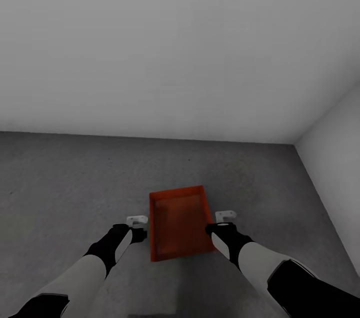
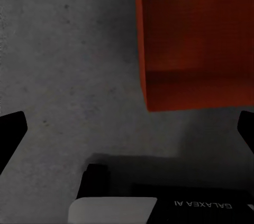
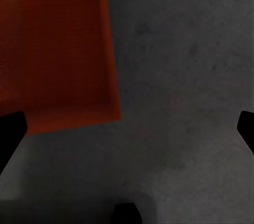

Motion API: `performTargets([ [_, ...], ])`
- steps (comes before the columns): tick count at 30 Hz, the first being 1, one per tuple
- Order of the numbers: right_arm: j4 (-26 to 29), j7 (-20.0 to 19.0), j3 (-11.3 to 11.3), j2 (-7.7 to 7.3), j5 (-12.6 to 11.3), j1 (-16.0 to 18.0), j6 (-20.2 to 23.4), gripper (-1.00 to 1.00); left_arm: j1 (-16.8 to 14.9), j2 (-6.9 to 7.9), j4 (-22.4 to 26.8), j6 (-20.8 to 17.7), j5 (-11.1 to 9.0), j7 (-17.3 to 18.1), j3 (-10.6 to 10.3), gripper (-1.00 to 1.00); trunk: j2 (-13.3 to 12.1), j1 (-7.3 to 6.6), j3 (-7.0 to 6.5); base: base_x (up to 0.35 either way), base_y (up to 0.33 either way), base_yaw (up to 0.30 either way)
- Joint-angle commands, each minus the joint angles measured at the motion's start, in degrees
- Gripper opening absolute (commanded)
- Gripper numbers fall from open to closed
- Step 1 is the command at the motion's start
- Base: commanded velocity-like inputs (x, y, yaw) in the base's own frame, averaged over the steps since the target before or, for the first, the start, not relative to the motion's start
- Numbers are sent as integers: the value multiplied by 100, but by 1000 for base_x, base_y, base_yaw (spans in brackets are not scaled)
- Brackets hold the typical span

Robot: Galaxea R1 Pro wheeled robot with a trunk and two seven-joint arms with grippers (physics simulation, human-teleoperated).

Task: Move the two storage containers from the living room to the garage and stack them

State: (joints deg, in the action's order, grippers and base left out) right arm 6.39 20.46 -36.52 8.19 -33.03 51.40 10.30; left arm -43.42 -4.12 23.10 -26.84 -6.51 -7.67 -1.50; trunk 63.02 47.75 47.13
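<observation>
The left gripper (image 1: 137,220) is seen in the head view just beside the left wall of the storage container (image 1: 180,222), with its fingers spread wide apart and nothing between them; in the left wrist view the dark fingertips (image 2: 10,131) are shown at both edges of the picture. The single orange-red, open-topped storage container is set on the dark grey concrete floor (image 1: 65,183) of the garage, between the two arms, near the corner where the plain grey-white walls (image 1: 175,43) meet. The right gripper (image 1: 225,216) is held just beside the container's right wall, likewise opened wide and empty.
</observation>
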Motion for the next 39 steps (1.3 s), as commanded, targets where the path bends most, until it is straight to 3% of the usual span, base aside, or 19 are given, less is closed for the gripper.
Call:
performTargets([
  [1, 12, 31, -48, -2, -28, 2, 42, 100, 0, 2, 10, -27, -61, -42, -17, 100, -39, -22, -15, 0, 0, 0],
  [16, 12, 32, -48, -2, -28, 2, 42, 100, 0, 1, 10, -24, -61, -38, -17, 100, -641, -352, -284, 0, 0, 0],
  [26, 10, 41, -48, 6, -28, 2, 41, 100, 0, -1, 15, -23, -61, -33, -17, 100, -641, -352, -293, 0, 0, 0],
  [39, 8, 272, -48, 23, -45, 2, 34, 100, 0, -1, 15, -23, -61, -33, -17, 100, -641, -352, -401, 0, 0, 0],
])
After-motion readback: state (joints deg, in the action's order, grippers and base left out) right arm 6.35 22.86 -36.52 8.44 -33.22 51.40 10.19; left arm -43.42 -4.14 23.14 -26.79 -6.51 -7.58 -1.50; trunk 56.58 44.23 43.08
